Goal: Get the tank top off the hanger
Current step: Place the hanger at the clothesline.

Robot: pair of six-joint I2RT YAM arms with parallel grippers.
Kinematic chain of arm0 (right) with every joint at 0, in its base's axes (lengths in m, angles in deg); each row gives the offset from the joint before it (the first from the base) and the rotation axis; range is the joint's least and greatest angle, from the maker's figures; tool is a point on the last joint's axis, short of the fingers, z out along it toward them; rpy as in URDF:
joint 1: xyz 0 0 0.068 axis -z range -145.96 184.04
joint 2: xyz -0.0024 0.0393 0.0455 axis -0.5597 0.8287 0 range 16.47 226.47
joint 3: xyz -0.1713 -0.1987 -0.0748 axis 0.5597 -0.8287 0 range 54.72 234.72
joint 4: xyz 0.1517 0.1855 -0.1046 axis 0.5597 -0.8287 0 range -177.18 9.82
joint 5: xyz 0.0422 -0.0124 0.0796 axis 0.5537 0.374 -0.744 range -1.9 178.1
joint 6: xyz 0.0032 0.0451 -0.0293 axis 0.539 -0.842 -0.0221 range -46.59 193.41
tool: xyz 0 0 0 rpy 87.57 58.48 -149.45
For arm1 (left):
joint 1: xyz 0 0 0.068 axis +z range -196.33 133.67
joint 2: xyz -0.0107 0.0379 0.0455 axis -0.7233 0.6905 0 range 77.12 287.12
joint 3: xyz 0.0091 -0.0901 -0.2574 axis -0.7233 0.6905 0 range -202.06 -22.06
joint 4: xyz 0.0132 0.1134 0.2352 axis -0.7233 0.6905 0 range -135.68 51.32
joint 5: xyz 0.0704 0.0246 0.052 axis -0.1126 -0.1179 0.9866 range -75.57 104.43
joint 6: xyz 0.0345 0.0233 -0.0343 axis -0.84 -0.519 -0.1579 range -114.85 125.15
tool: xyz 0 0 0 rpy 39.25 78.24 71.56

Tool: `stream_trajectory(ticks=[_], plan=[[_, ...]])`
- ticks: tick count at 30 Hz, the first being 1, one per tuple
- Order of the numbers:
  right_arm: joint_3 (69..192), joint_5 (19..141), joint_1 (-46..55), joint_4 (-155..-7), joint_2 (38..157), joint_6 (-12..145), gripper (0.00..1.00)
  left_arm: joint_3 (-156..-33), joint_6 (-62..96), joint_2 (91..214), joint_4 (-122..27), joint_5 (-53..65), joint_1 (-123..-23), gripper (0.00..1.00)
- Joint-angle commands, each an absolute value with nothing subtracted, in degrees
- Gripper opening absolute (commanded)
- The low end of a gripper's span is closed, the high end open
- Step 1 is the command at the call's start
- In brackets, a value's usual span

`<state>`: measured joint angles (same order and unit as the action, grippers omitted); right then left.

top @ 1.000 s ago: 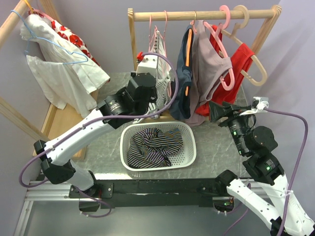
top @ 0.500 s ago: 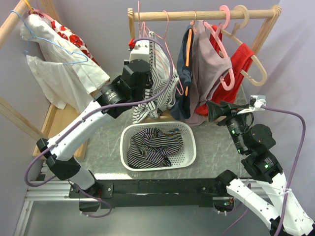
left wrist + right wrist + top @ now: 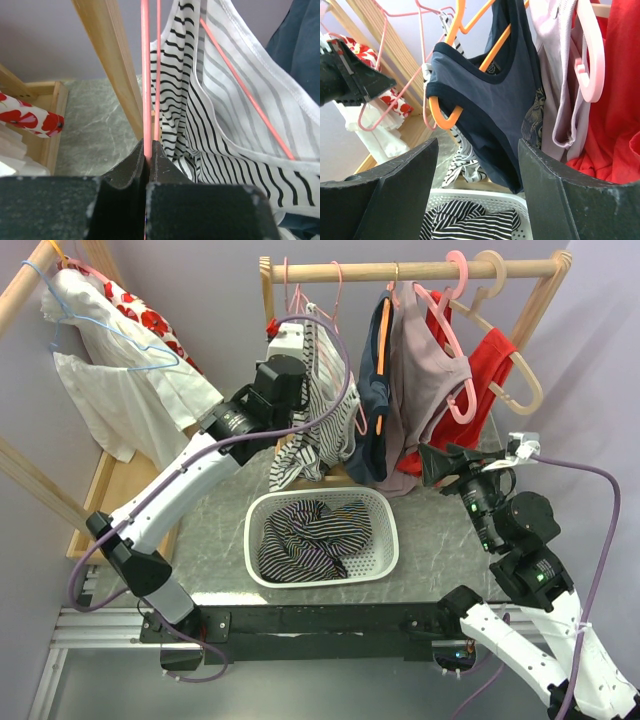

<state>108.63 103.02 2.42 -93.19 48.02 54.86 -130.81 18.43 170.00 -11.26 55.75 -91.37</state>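
Basket (image 3: 249, 540) sitting nearest. Right gripper (image 3: 477, 150) hovering spread, empty, facing navy top (image 3: 485, 95). Left gripper (image 3: 149, 146) pinching pink hanger (image 3: 145, 75) wire (jaws pressed together). Striped tank top (image 3: 200, 115) hanging on it, beside rack post (image 3: 110, 60). Step, seemingly: steadying hanger. Next, likely: right claw pulling strap off.
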Motion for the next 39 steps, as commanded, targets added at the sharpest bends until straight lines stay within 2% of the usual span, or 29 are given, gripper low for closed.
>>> stream_trajectory(ticks=[1, 2, 5, 6, 8, 11, 12, 20, 24, 33, 39], plan=[[110.4, 101.8, 2.8, -91.0, 49.5, 55.6, 0.73, -127.4, 21.2, 165.6, -13.2, 53.0, -91.2, 0.05], [110.8, 101.6, 2.8, -91.0, 49.8, 55.8, 0.73, -126.9, 21.5, 165.3, -13.2, 52.9, -91.2, 0.06], [111.5, 100.0, 2.8, -90.7, 50.8, 56.4, 0.73, -125.4, 22.6, 163.7, -13.1, 53.5, -91.2, 0.18], [111.7, 99.4, 2.8, -90.5, 51.2, 56.6, 0.73, -125.1, 22.5, 162.9, -13.2, 53.6, -91.2, 0.3], [113.2, 96.7, 2.7, -90.5, 52.4, 58.0, 0.73, -124.2, 22.7, 162.1, -13.2, 53.4, -91.2, 0.44], [116.0, 91.5, 2.8, -90.9, 54.4, 60.6, 0.74, -123.1, 22.9, 160.3, -14.1, 52.8, -91.2, 0.46], [116.8, 89.3, 2.8, -91.2, 55.0, 61.3, 0.74, -122.9, 22.9, 159.4, -14.6, 52.7, -91.2, 0.53], [126.1, 73.2, 2.8, -93.6, 62.3, 65.1, 0.73, -117.9, 21.6, 152.0, -20.2, 51.5, -92.6, 0.65], [132.4, 67.7, 2.8, -95.7, 70.2, 66.5, 0.74, -114.2, 20.0, 148.1, -24.6, 48.5, -93.5, 0.72], [144.4, 68.6, 2.7, -100.9, 84.3, 68.7, 0.75, -110.0, 19.3, 142.8, -28.3, 42.0, -94.8, 0.76], [146.6, 69.8, 2.8, -98.8, 88.1, 68.4, 0.74, -107.6, 19.1, 142.0, -29.6, 37.9, -95.1, 0.77]])
